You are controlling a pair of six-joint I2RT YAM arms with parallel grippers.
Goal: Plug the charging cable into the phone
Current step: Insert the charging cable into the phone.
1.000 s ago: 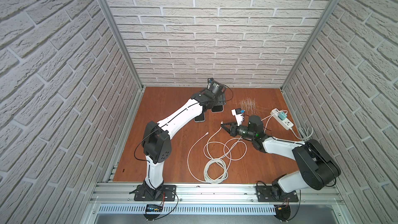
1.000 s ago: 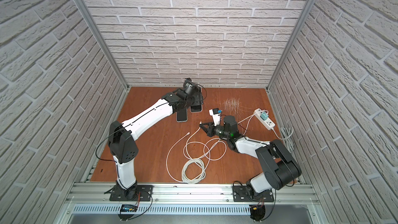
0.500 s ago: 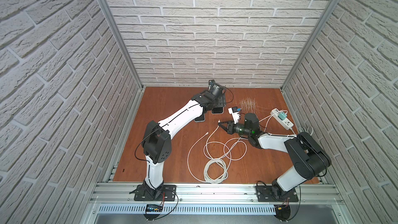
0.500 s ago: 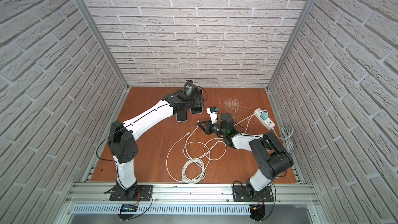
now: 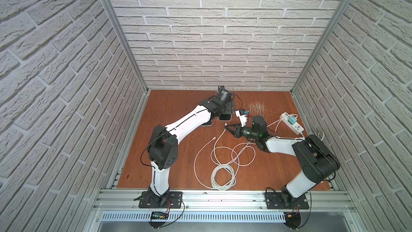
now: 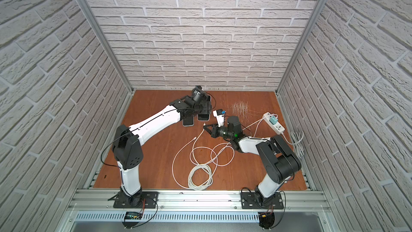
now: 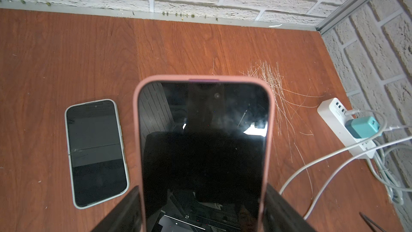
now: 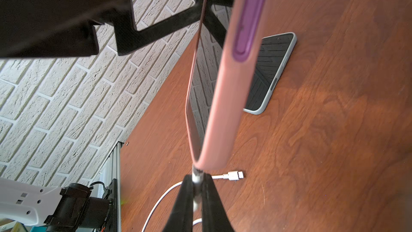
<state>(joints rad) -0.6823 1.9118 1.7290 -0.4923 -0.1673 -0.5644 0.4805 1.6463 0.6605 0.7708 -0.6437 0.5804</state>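
Note:
The phone point(image 7: 202, 143), black screen in a pink case, is off the table, and my left gripper point(image 7: 202, 208) is shut on its two long sides. In both top views only its near end point(image 5: 224, 118) point(image 6: 204, 117) shows under the left arm. My right gripper point(image 8: 197, 177) point(image 5: 227, 127) is shut on the plug of the white charging cable point(image 5: 219, 138). The plug's metal tip point(image 8: 197, 171) touches the near end of the phone's pink case point(image 8: 223, 108). Whether it sits in the port is hidden.
A second phone point(image 7: 95, 150) in a grey case lies flat beside the held one. A loose white plug point(image 8: 234, 175) and a cable coil point(image 5: 223, 175) lie on the wooden floor. The power strip point(image 5: 297, 128) with a teal charger point(image 5: 291, 120) sits right, near straw-like strands point(image 5: 256, 107).
My right gripper, with the plug in it, has moved left and slightly back towards the phone's near end. The left arm and the phone have moved slightly to the front, towards the plug.

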